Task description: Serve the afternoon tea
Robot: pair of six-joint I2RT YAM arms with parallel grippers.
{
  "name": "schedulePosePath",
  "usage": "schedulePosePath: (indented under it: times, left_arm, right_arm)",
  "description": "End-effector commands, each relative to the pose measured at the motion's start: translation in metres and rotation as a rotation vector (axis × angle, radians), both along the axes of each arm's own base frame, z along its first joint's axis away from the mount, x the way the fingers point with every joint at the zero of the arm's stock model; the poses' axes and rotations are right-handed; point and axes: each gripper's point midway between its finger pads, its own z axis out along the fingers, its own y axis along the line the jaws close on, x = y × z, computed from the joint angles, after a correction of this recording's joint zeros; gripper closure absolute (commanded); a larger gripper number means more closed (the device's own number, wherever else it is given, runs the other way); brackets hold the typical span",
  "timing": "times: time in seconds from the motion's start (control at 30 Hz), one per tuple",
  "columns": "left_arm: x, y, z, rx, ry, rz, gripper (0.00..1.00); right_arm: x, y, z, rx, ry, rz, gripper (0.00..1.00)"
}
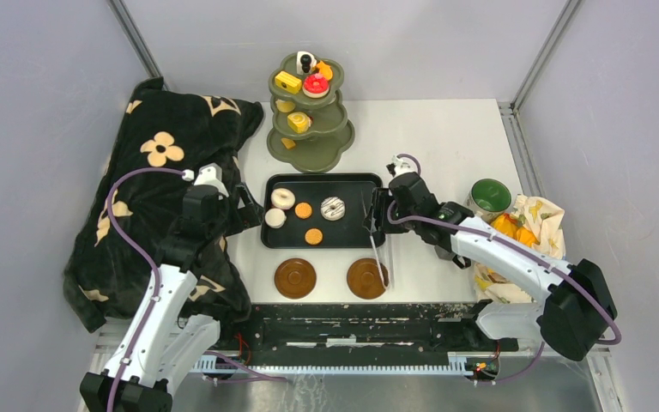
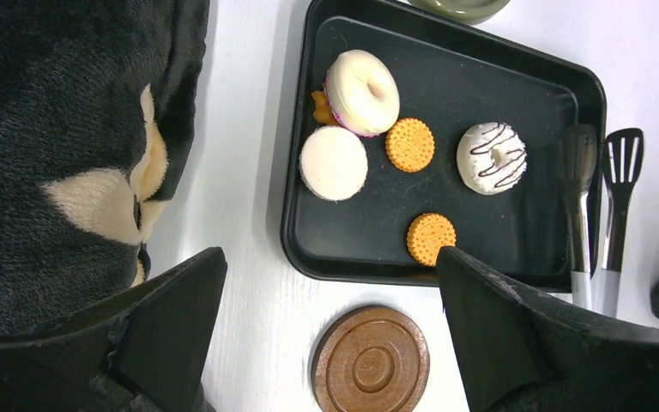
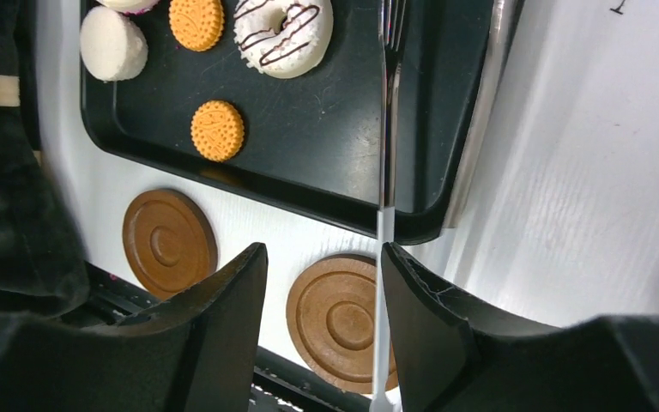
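Observation:
The black tray [image 1: 356, 236] holds two donuts [image 1: 282, 198] [image 1: 333, 209], a white cake [image 1: 275, 218] and two cookies [image 1: 304, 210] [image 1: 313, 236]. Behind it stands the olive three-tier stand [image 1: 309, 153], with yellow, red and white cakes on its tiers. Two brown saucers [image 1: 295, 277] [image 1: 366, 277] lie in front of the tray. My left gripper [image 2: 328, 257] hangs wide open beside the tray's left edge. My right gripper [image 3: 324, 251] is part open above the tray's right end. One thin arm of the metal tongs [image 3: 385, 172] runs along its right finger's inner face.
A dark flowered blanket [image 1: 150, 206] covers the table's left side. A green mug [image 1: 489, 196] and a crumpled bag [image 1: 532, 223] with yellow items sit at the right. The tongs [image 2: 579, 215] rest across the tray's near right corner. Grey walls enclose the table.

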Motion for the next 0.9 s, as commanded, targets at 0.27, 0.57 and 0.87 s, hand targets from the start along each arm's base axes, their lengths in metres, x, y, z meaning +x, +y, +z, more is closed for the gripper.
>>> schedulePosePath:
  times: [0.27, 0.57, 0.87]
  left_arm:
    - [0.007, -0.001, 0.009, -0.018, -0.043, 0.012, 0.01]
    - [0.008, -0.003, 0.008, -0.024, -0.04, 0.007, 0.01]
    - [0.008, -0.005, 0.006, -0.027, -0.034, -0.005, 0.01]
  right_arm:
    - [0.017, -0.01, 0.015, 0.05, -0.047, -0.052, 0.42]
    - [0.02, -0.068, -0.03, -0.14, 0.023, -0.195, 0.42]
    - [0.001, -0.108, -0.041, -0.285, 0.07, -0.299, 0.42]
